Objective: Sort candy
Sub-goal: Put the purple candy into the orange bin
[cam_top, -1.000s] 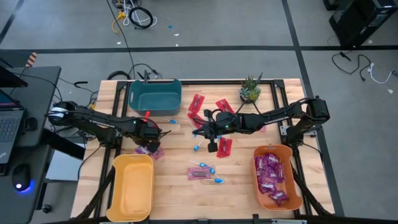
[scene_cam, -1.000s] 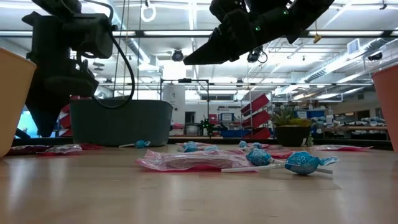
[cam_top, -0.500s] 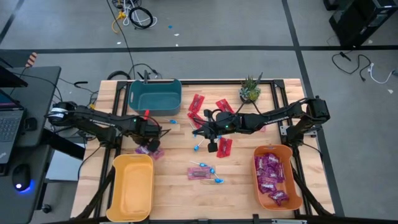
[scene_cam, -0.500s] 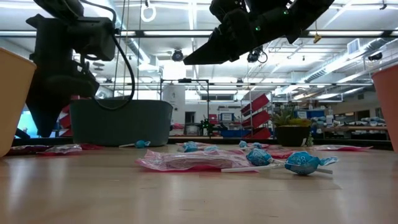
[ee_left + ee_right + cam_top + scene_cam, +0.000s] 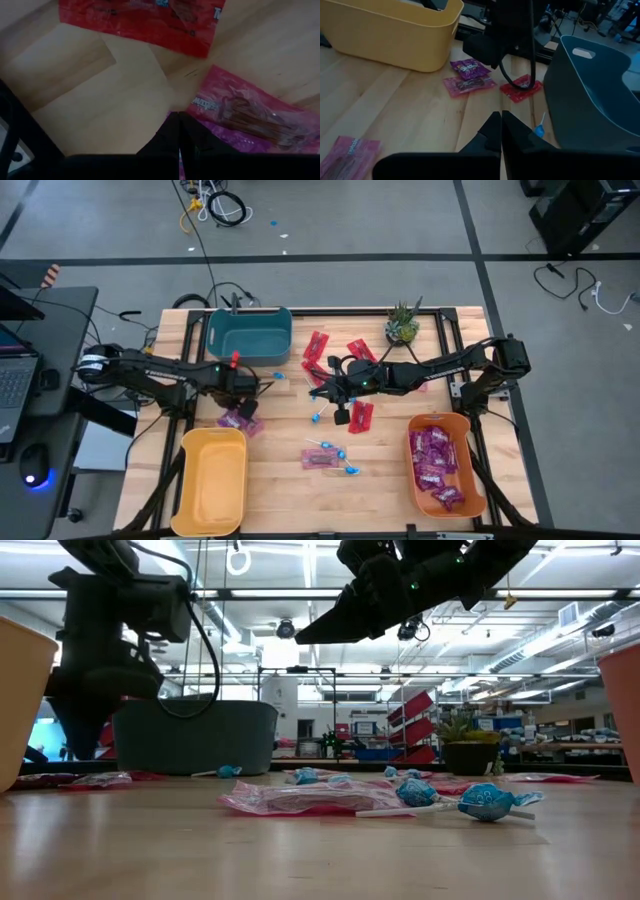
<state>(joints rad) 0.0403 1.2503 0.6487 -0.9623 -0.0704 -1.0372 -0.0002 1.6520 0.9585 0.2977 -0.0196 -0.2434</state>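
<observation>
My left gripper (image 5: 239, 386) (image 5: 78, 745) (image 5: 178, 131) is shut and points down, its tips just over the wood. It stands beside a magenta packet (image 5: 245, 117) and near a red packet (image 5: 140, 20), touching neither as far as I can see. A purple packet (image 5: 469, 66) lies flat next to them. My right gripper (image 5: 318, 391) (image 5: 305, 637) (image 5: 501, 127) hangs shut, high over the table's middle, holding nothing. Red packets (image 5: 318, 346), blue lollipops (image 5: 315, 417) and one pink packet (image 5: 320, 457) lie flat on the wood around it.
A teal bin (image 5: 248, 332) stands at the far left and a yellow bin (image 5: 212, 480) at the near left. An orange bin (image 5: 470, 480) at the near right holds several purple packets. A small potted plant (image 5: 402, 326) stands at the far edge.
My left gripper has drifted a little toward the far edge and the teal bin, staying shut and pointing down. More of the purple packets beneath it is now uncovered. The candy has not moved.
</observation>
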